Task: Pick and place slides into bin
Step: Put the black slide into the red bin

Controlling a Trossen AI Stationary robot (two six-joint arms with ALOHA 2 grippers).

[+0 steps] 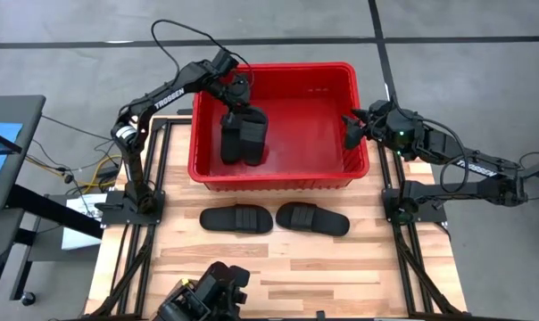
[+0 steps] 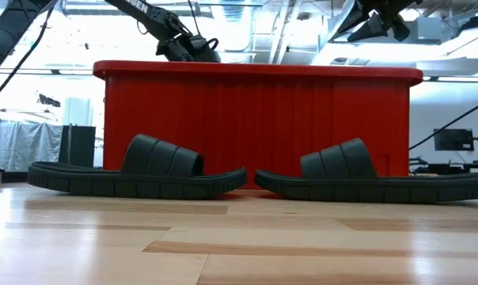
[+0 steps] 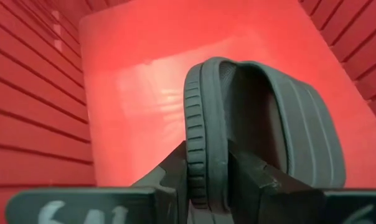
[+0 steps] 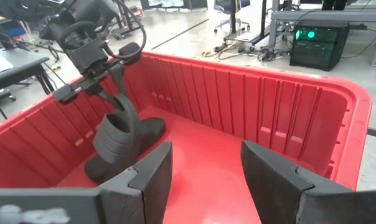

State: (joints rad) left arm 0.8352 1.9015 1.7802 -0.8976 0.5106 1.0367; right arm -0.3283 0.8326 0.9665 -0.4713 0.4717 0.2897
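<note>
Left pincer [image 1: 236, 109] inside the bin [image 1: 278, 175], near its left wall — clamped on the sole edge of one slide [image 3: 206, 143], held upright on edge, strap facing sideways. A second slide [image 4: 141, 132] flat on the red bottom just beside it. Right pincer [image 1: 352, 127] at the bin's right rim, fingers [image 4: 149, 177] partly open, gripping nothing. Two more slides on the wooden surface [image 1: 341, 267] in front of the bin: left one [image 1: 236, 218], right one [image 1: 312, 218], toe to toe, just apart.
</note>
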